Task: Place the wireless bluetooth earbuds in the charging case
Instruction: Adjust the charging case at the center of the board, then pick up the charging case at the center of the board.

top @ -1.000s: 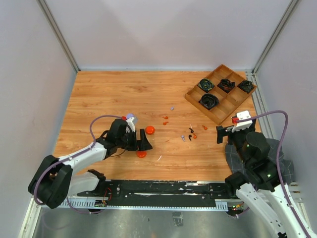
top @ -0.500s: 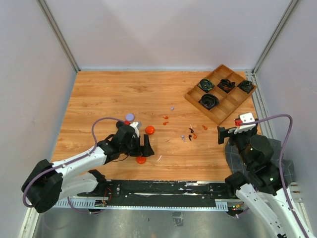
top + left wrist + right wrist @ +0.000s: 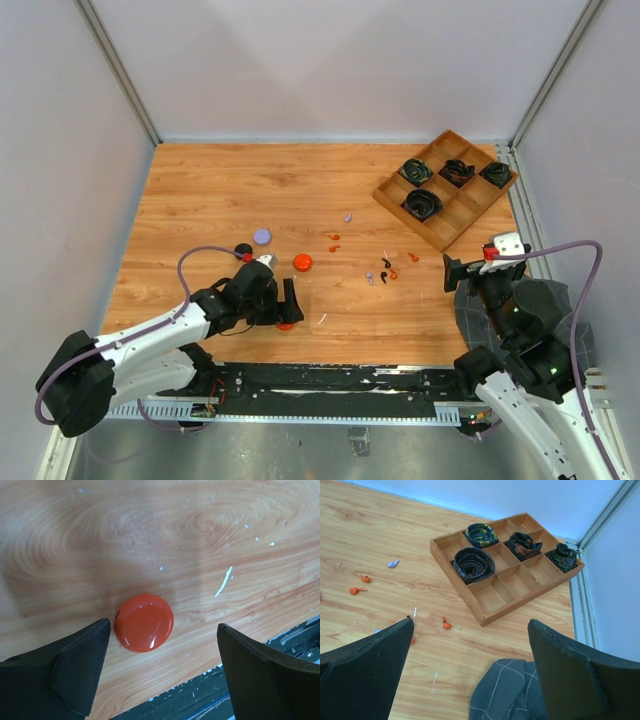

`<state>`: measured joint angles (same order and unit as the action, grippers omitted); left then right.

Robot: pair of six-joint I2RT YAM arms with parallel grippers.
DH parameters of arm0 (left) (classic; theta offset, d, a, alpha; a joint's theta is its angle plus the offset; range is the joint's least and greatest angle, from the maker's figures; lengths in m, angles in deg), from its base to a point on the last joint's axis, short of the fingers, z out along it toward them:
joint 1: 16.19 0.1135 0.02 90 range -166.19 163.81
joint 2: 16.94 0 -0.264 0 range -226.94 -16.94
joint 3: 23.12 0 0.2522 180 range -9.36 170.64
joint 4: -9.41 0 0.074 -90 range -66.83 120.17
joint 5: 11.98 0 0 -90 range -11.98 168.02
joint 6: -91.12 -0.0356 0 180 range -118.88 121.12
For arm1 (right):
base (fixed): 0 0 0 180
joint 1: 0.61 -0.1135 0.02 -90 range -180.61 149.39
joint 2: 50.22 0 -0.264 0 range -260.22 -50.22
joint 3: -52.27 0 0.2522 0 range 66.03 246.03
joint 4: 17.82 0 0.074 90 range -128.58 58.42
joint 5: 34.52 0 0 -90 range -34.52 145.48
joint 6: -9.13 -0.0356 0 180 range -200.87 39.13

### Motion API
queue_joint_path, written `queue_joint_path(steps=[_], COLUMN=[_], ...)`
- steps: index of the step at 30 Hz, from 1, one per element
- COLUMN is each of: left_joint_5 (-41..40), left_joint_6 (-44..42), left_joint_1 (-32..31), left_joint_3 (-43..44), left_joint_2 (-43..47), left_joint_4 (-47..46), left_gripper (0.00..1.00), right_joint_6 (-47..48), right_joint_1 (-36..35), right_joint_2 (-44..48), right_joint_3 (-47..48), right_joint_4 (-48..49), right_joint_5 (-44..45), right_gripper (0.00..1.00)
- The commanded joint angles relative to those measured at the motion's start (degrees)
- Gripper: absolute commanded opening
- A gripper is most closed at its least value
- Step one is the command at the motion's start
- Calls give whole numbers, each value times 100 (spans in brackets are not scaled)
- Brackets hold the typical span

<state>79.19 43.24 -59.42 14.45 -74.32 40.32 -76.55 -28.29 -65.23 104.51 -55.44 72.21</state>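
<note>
1. One orange disc point(image 3: 144, 622) is framed between the fingers of the left gripper point(image 3: 162, 627). The jaws are apart and nothing is held. Over the last second this gripper was brought toward the near table edge, onto the disc.
2. Right gripper point(image 3: 470, 625): jaws apart, empty. It was drawn back slightly, above a grey cloth point(image 3: 505, 685).
3. The disc is judged to be the closed charging case, so opening it is likely the step in hand. No bud has been inserted yet.
4. Earbuds point(image 3: 365, 578) are left scattered mid-table, well apart from the disc.
5. A black disc point(image 3: 241, 248) beside a lilac one was exposed by the left arm's move.
6. Hard to make out: no lid seam can be resolved, and bud orientation is too small to read. The far tray point(image 3: 492, 597) holds only rolled fabric point(image 3: 472, 564).
</note>
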Motion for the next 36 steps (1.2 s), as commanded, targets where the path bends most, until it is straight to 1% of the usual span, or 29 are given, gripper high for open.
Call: queue_joint_path(steps=[1,8,14,18,20,23,26,31,33,36], left_joint_5=[251,744,1023,842,786,723,453,-354,-722,-1192], left_joint_6=[422,497,760,728,609,402,351,355,293,123], left_joint_1=[-91,-367,-595,-631,-635,-675,-726,-962,-1038,-1129], left_joint_3=[-145,-123,-22,228,473,710,670,705,810,1044], left_joint_2=[119,-145,-544,-941,-1182,-1348,-1109,-512,-503,-777], left_joint_4=[182,-18,-800,-1193,-1227,-995,-551,330,548,693], left_gripper=[92,92,92,92,92,93,92,92,92,91], right_joint_6=[-19,-19,-28,-34,-36,-40,-54,-58,-62,-62], right_joint_1=[-115,-115,-108,-115,-113,-110,-115,-115,-115,-115], right_joint_2=[75,178,239,293,312,314,322,343,346,337], right_joint_3=[-32,-47,-54,-66,-65,-72,-61,-75,-71,-75], right_joint_4=[120,109,112,110,112,116,111,110,107,110], right_joint_5=[100,195,208,210,204,179,129,127,127,112], right_gripper=[99,99,99,99,99,98,98,98,99,99])
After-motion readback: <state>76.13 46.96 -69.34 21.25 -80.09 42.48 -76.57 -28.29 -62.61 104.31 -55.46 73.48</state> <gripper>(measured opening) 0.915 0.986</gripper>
